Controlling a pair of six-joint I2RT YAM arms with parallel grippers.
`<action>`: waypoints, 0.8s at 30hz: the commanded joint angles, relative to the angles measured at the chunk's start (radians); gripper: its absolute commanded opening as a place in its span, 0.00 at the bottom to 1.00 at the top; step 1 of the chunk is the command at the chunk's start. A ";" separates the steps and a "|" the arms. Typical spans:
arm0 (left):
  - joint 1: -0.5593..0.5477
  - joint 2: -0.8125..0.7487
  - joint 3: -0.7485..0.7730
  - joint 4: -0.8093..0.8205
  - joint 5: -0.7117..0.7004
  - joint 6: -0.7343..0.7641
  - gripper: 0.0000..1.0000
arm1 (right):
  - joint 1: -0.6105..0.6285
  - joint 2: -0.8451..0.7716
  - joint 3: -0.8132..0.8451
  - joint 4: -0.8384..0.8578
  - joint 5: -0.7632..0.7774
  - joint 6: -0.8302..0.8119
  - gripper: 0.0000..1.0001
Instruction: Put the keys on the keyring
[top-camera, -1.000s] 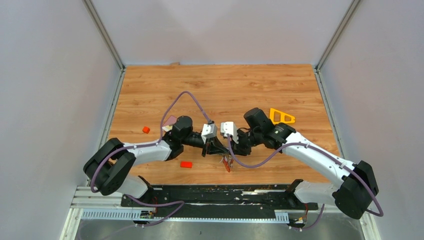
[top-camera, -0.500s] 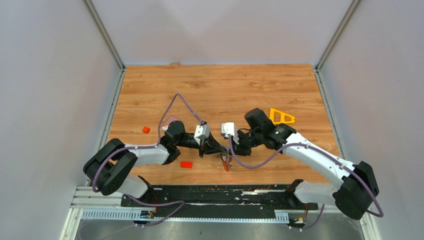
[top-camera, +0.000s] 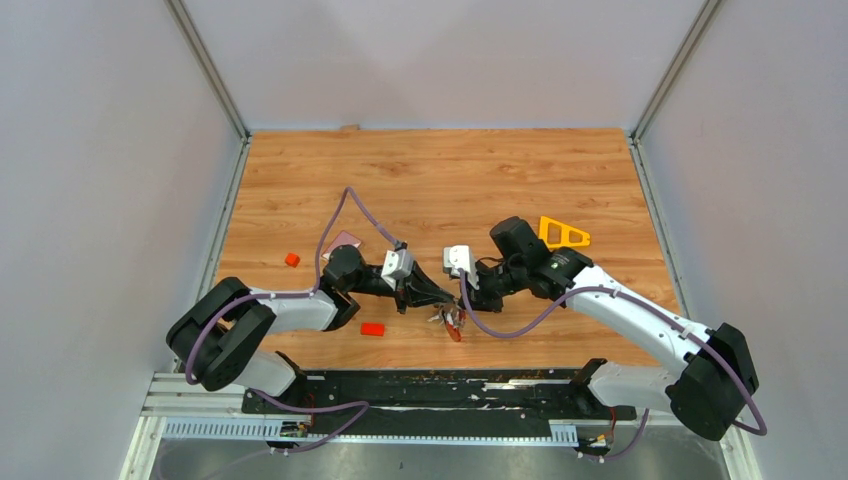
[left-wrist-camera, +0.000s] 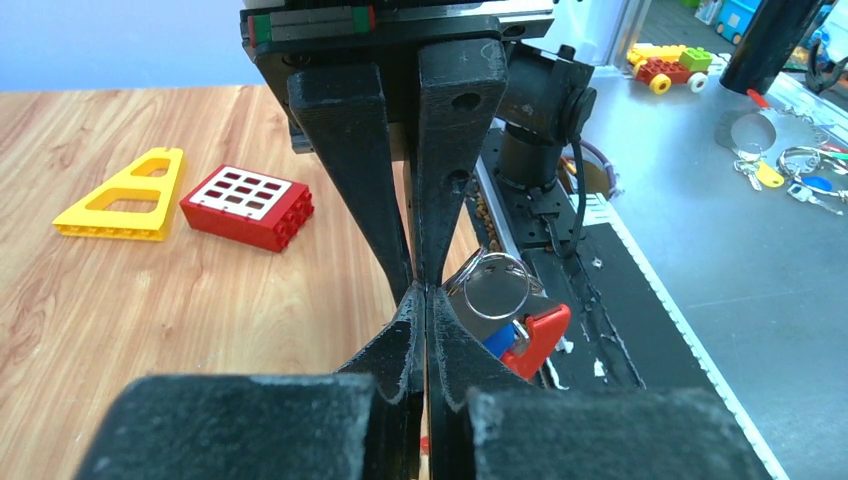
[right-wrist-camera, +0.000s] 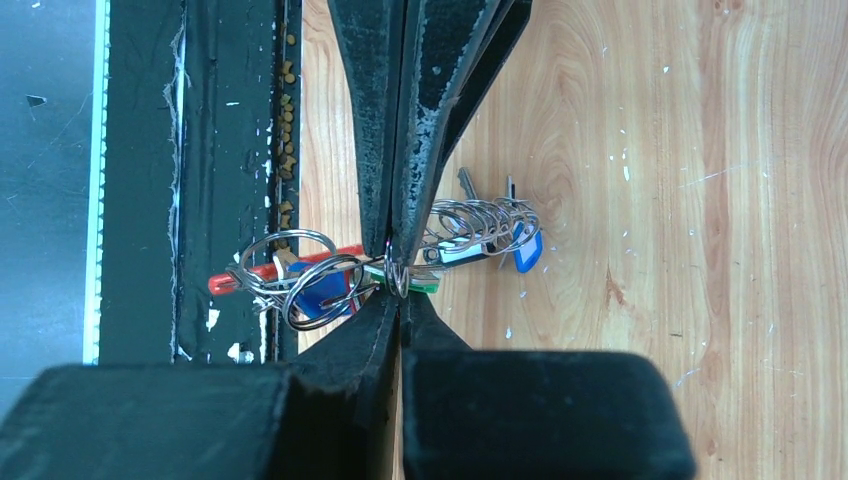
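The keyring (right-wrist-camera: 290, 275) is a bunch of wire rings with a red strap and a blue tag, at the table's near edge (top-camera: 451, 323). The left wrist view shows its silver ring (left-wrist-camera: 495, 290) and red strap (left-wrist-camera: 538, 335). The keys (right-wrist-camera: 485, 240), with blue, white and green tags, hang together beside it. My left gripper (top-camera: 427, 297) and right gripper (top-camera: 464, 300) meet tip to tip over the bunch. The left gripper (left-wrist-camera: 421, 292) is shut, with a ring wire running into its tips. The right gripper (right-wrist-camera: 397, 290) is shut on a small ring by the green tag (right-wrist-camera: 418, 286).
A yellow triangle (top-camera: 563, 234) and a red studded brick (left-wrist-camera: 247, 205) lie beyond the right arm. A small orange block (top-camera: 292, 259) and a red block (top-camera: 373, 328) lie left of the grippers. The black rail (top-camera: 440, 385) runs along the near edge.
The right gripper's jaws have closed onto the small ring. The left gripper has risen a little. The bunch has stayed in place.
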 joint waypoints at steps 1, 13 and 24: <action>-0.001 -0.010 0.002 0.147 0.015 -0.036 0.00 | -0.008 -0.017 0.006 0.017 -0.022 -0.022 0.00; -0.001 -0.008 0.006 0.192 0.033 -0.069 0.00 | -0.008 -0.005 0.043 0.002 -0.042 -0.020 0.06; 0.001 -0.007 0.009 0.181 0.048 -0.061 0.00 | -0.038 -0.102 0.113 -0.079 -0.003 -0.052 0.29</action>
